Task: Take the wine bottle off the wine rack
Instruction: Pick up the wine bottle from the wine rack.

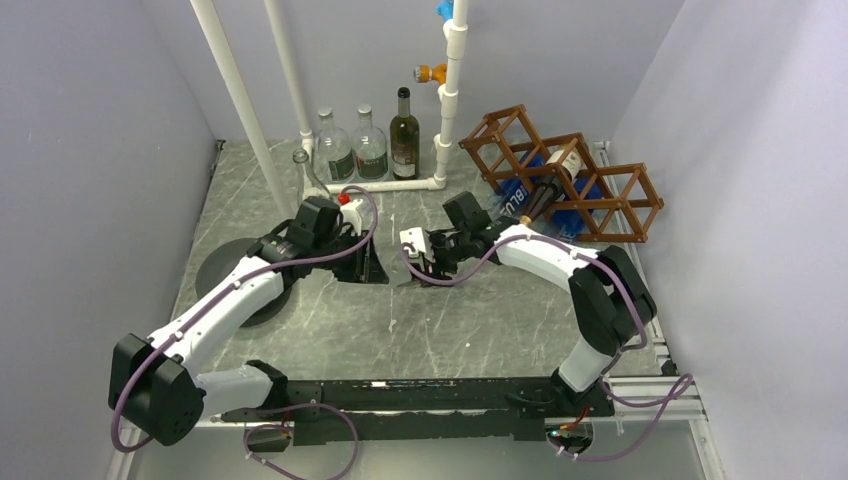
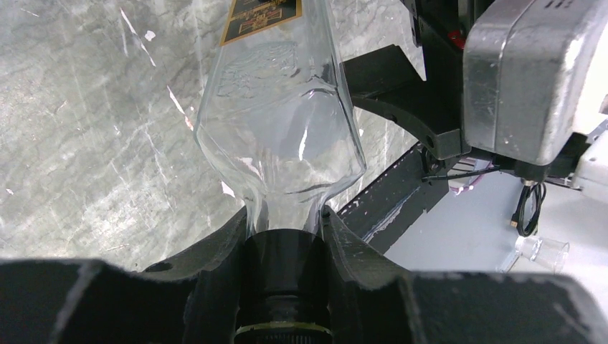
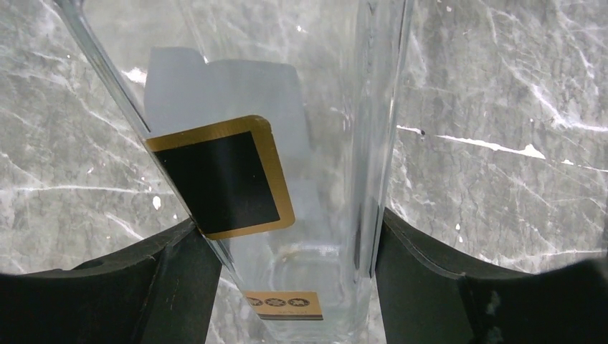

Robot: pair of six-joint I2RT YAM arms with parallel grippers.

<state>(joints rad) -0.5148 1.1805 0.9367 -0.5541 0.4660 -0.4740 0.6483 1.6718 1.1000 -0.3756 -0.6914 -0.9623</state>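
Wrist views alone, left pincer [image 2: 287,223] pinching clear bottle [image 2: 279,122] neck, right pincer [image 3: 288,228] clasping body

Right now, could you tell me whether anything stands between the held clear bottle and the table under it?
Nothing visible does. The left claw grips the clear bottle's neck, the right claw its body, and only bare table shows beyond it.
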